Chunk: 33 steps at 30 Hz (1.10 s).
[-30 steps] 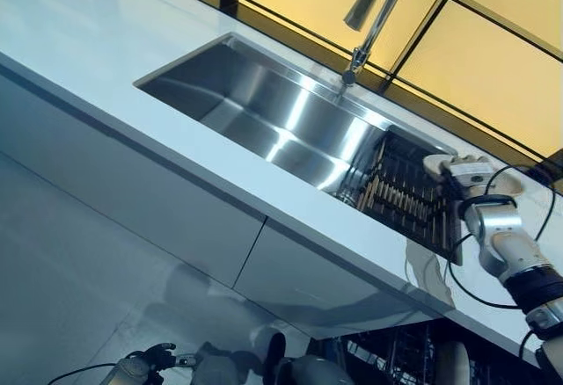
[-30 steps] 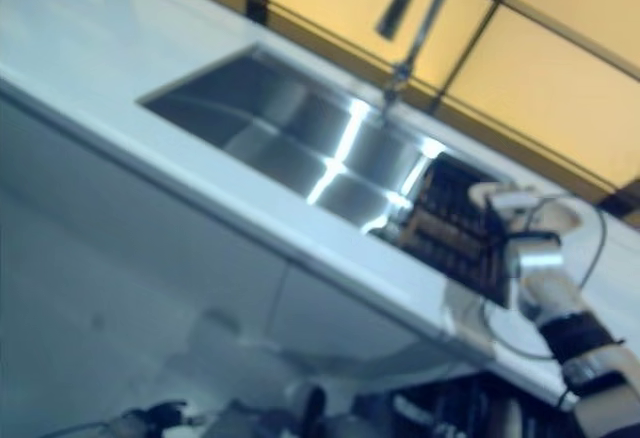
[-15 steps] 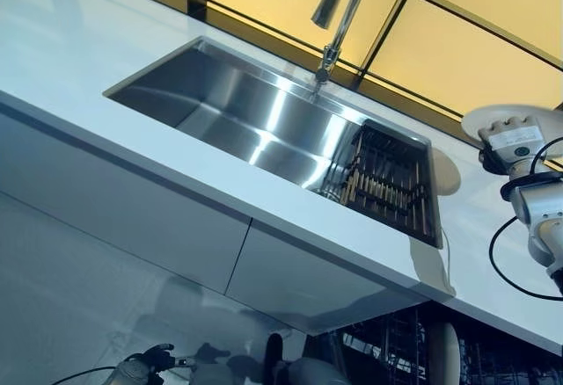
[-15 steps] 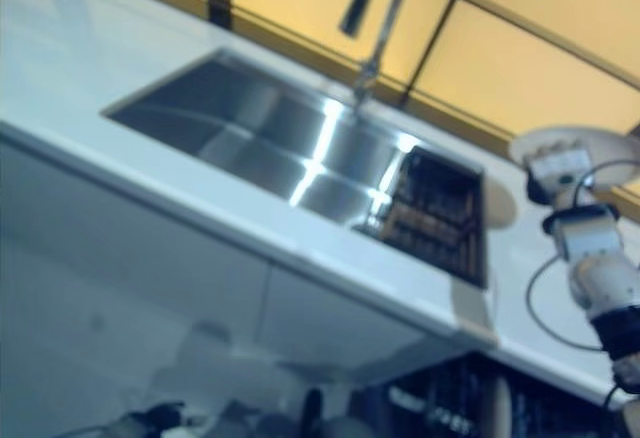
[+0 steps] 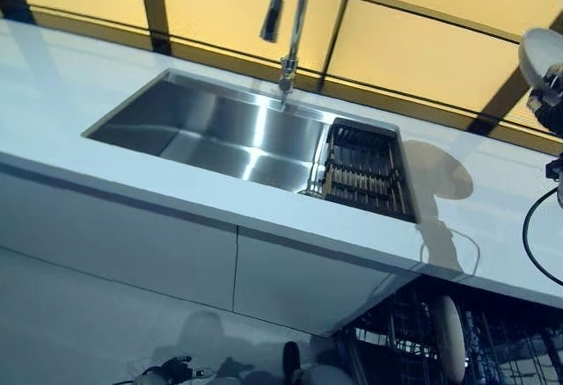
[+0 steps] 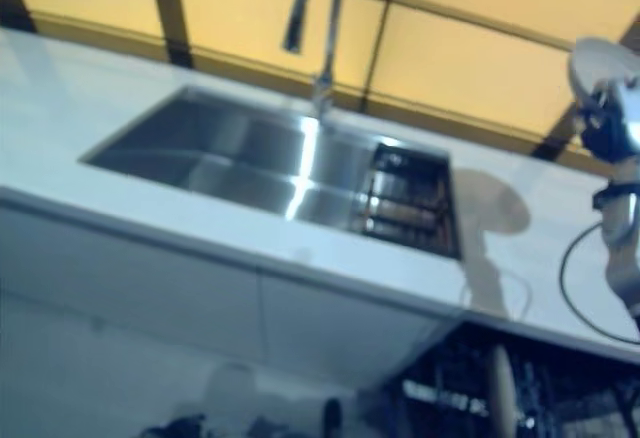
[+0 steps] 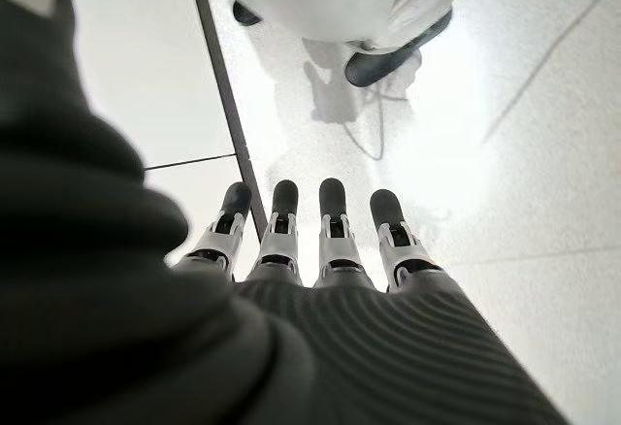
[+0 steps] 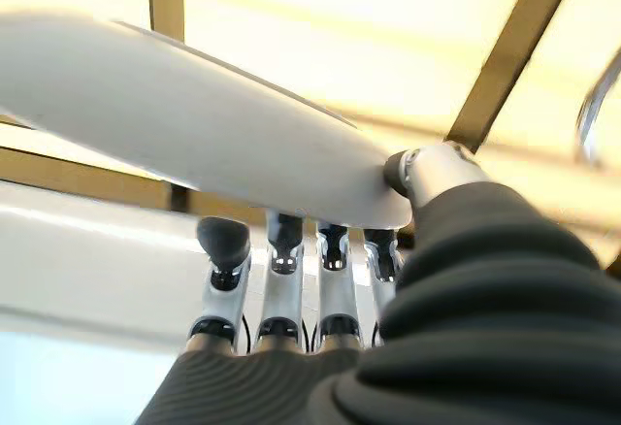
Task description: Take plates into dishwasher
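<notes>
A white plate point(image 5: 538, 54) is held up at the far right, above the white counter point(image 5: 493, 218), and its shadow falls on the counter beside the sink. My right hand point(image 5: 551, 102) grips it from below. In the right wrist view the thumb point(image 8: 427, 168) presses the plate point(image 8: 194, 114) from one side and the fingers point(image 8: 281, 289) lie against the other. Under the counter at the lower right, the dark dishwasher rack point(image 5: 501, 350) stands open with one pale plate point(image 5: 449, 337) upright in it. My left hand point(image 7: 335, 231) hangs low over the floor, fingers straight and empty.
A steel sink point(image 5: 229, 130) is set into the counter, with a dark dish rack point(image 5: 365, 170) in its right end. A tall faucet point(image 5: 295, 16) rises behind it. White cabinet fronts point(image 5: 132, 236) run below the counter, and amber panels with dark bars stand behind.
My right hand has lifted the plate from the counter beside the sink, up and to the right. The camera has swung too, so the whole scene has shifted.
</notes>
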### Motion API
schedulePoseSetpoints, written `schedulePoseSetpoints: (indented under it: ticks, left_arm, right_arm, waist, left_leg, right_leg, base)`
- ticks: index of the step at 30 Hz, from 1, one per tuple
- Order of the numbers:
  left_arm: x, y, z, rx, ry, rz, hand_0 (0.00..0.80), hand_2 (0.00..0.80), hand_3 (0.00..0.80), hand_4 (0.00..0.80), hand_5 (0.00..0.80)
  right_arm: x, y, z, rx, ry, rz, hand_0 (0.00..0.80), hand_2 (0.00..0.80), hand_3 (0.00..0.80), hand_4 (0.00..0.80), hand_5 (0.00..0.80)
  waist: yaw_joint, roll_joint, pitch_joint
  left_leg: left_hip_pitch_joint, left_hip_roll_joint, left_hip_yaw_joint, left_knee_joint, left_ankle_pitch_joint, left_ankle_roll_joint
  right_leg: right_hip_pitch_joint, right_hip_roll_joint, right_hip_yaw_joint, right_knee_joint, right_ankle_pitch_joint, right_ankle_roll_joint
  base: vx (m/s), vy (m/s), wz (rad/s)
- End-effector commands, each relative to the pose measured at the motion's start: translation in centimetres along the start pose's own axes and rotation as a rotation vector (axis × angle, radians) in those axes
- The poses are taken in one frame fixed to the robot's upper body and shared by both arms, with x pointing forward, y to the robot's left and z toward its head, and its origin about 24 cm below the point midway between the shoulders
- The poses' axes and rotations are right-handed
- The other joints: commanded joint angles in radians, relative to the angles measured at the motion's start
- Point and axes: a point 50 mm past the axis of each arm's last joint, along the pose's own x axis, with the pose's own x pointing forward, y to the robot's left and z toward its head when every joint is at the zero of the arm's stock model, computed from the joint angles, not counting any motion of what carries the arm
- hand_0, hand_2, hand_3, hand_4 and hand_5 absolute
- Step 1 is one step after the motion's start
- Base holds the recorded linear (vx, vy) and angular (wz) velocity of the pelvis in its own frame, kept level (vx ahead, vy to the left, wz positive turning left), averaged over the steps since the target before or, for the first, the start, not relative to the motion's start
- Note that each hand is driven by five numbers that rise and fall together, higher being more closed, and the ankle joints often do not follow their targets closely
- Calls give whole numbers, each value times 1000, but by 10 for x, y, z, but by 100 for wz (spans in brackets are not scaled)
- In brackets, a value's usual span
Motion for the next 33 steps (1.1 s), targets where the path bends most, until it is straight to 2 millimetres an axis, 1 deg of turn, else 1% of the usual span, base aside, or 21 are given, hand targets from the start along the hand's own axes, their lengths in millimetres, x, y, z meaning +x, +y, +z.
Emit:
schedulePoseSetpoints:
  ticks: [1, 3, 4, 5, 7, 8, 10, 12, 13, 14, 15, 16, 17, 20, 23, 25, 26, 28, 29, 31, 33]
  left_arm:
    - [-1, -10, -10, -18, 3, -21, 0, 0, 0, 0, 0]
    - [-1, -14, -14, -35, 12, -21, 0, 0, 0, 0, 0]
    - [-1, -16, -16, -47, 15, -20, 0, 0, 0, 0, 0]
    - [-1, -17, -17, -52, 17, -19, 0, 0, 0, 0, 0]
    - [-1, -18, -18, -51, 20, -21, 0, 0, 0, 0, 0]
    - [-1, -18, -19, -48, 25, -20, 0, 0, 0, 0, 0]
    - [0, -18, -19, -47, 23, -20, 0, 0, 0, 0, 0]
    - [0, -20, -19, -64, 17, -16, 0, 0, 0, 0, 0]
    - [0, -21, -18, -68, 12, -15, 0, 0, 0, 0, 0]
    - [1, -21, -17, -75, 7, -12, 0, 0, 0, 0, 0]
    - [1, -22, -16, -73, 5, -13, 0, 0, 0, 0, 0]
    - [1, -22, -16, -78, 3, -12, 0, 0, 0, 0, 0]
    - [1, -21, -16, -92, -2, -10, 0, 0, 0, 0, 0]
    - [1, -19, -16, -82, 3, -11, 0, 0, 0, 0, 0]
    - [1, -17, -17, -67, 7, -9, 0, 0, 0, 0, 0]
    - [1, -15, -17, -62, 6, -4, 0, 0, 0, 0, 0]
    - [1, -14, -17, -62, 6, 0, 0, 0, 0, 0, 0]
    - [1, -15, -15, -63, 1, 2, 0, 0, 0, 0, 0]
    - [2, -16, -14, -64, -4, 1, 0, 0, 0, 0, 0]
    - [3, -21, -8, -65, -20, -9, 0, 0, 0, 0, 0]
    - [4, -25, -4, -67, -34, -21, 0, 0, 0, 0, 0]
  right_arm:
    - [19, -53, 15, 246, -30, -331, 800, 800, 800, 800, 800]
    - [18, -57, 25, 360, -52, -397, 800, 800, 800, 800, 800]
    - [17, -60, 30, 417, -59, -431, 800, 800, 800, 800, 800]
    - [16, -62, 34, 483, -65, -456, 800, 800, 800, 800, 800]
    - [14, -63, 38, 602, -62, -465, 800, 800, 800, 800, 800]
    - [10, -61, 42, 756, -58, -458, 800, 800, 800, 800, 800]
    - [5, -57, 46, 953, -47, -437, 800, 800, 800, 800, 800]
    - [-2, -50, 53, 1199, -51, -402, 800, 800, 800, 800, 800]
    - [-6, -45, 57, 1287, -58, -383, 800, 800, 800, 800, 800]
    - [-10, -42, 62, 1419, -78, -369, 800, 800, 800, 800, 800]
    - [-11, -42, 63, 1469, -79, -368, 800, 800, 800, 800, 800]
    - [-15, -39, 67, 1558, -92, -354, 800, 800, 800, 800, 800]
    - [-22, -35, 76, 1752, -135, -300, 800, 800, 800, 800, 800]
    - [-31, -30, 92, 2031, -222, -199, 800, 800, 800, 800, 800]
    - [-34, -32, 103, 2218, -303, -130, 800, 800, 800, 800, 800]
    - [-37, -34, 111, 2328, -362, -75, 800, 800, 800, 800, 800]
    - [-38, -33, 113, 2354, -367, -58, 800, 800, 800, 800, 800]
    - [-39, -32, 116, 2407, -366, -32, 800, 800, 800, 800, 800]
    - [-39, -30, 117, 2418, -358, -24, 800, 800, 800, 800, 800]
    - [-40, -28, 118, 2439, -350, -2, 800, 800, 800, 800, 800]
    - [-41, -27, 118, 2438, -344, 13, 800, 800, 800, 800, 800]
  waist:
    - [15, 48, -30]
    - [26, 59, -25]
    - [32, 67, -23]
    - [35, 73, -24]
    - [35, 80, -27]
    - [27, 87, -35]
    - [15, 92, -47]
    - [-2, 98, -62]
    - [-9, 100, -71]
    - [-15, 104, -79]
    - [-18, 105, -81]
    - [-24, 107, -90]
    - [-34, 113, -102]
    - [-42, 115, -116]
    - [-49, 109, -127]
    - [-50, 102, -134]
    - [-47, 98, -137]
    - [-41, 91, -144]
    - [-41, 87, -147]
    - [-44, 77, -156]
    - [-49, 71, -162]
  left_leg:
    - [117, -58, -13, -304, 89, 39]
    - [136, -52, 33, -325, 94, 31]
    - [146, -45, 59, -334, 96, 29]
    - [152, -39, 81, -341, 94, 30]
    - [156, -34, 99, -341, 89, 31]
    - [160, -28, 110, -341, 80, 36]
    - [159, -21, 122, -341, 70, 38]
    - [158, -13, 133, -341, 57, 40]
    - [156, -9, 143, -341, 51, 41]
    - [154, -6, 152, -341, 44, 44]
    - [152, -4, 156, -341, 43, 45]
    - [154, -3, 151, -341, 36, 44]
    - [149, 2, 172, -341, 30, 48]
    - [144, 11, 214, -341, 21, 51]
    - [141, 21, 243, -341, 21, 47]
    - [138, 31, 266, -341, 29, 34]
    - [136, 35, 277, -341, 34, 27]
    - [135, 49, 305, -341, 49, 8]
    - [132, 55, 312, -341, 55, -1]
    - [123, 68, 319, -341, 73, -22]
    - [115, 77, 323, -340, 86, -36]
  right_leg:
    - [-19, 36, -75, 49, -111, -48]
    - [-23, 16, -150, 61, -92, -33]
    - [-34, 1, -193, 93, -83, -26]
    - [-40, -14, -219, 125, -85, -26]
    - [-47, -31, -239, 171, -94, -29]
    - [-47, -59, -253, 236, -118, -39]
    - [-29, -77, -252, 271, -151, -57]
    - [7, -86, -238, 285, -189, -79]
    - [24, -92, -235, 291, -203, -86]
    - [38, -104, -235, 307, -215, -93]
    - [42, -106, -234, 311, -219, -95]
    - [59, -113, -222, 313, -227, -85]
    - [82, -127, -223, 317, -230, -87]
    - [116, -145, -224, 314, -226, -81]
    - [143, -126, -220, 278, -245, -77]
    - [161, -101, -227, 223, -277, -79]
    - [166, -92, -235, 204, -291, -81]
    - [190, -71, -254, 143, -332, -95]
    - [197, -58, -253, 116, -352, -101]
    - [212, -31, -239, 60, -394, -124]
    - [216, -18, -231, 35, -409, -143]
  base:
    - [-63, 106, -36]
    - [-76, 113, -64]
    - [-77, 95, -84]
    - [-70, 78, -75]
    - [-43, 42, -75]
    - [-33, 18, -79]
    - [-24, -15, -65]
    - [-9, -63, -46]
    - [-11, -92, -40]
    - [-14, -85, -24]
    - [17, -73, -11]
    - [10, -116, -22]
    - [5, -153, -73]
    - [-41, -210, -88]
    - [-61, -284, -23]
    - [-94, -362, -44]
    - [-101, -388, -44]
    - [-104, -416, -33]
    - [-109, -439, -37]
    - [-97, -418, -44]
    - [-93, -351, -38]
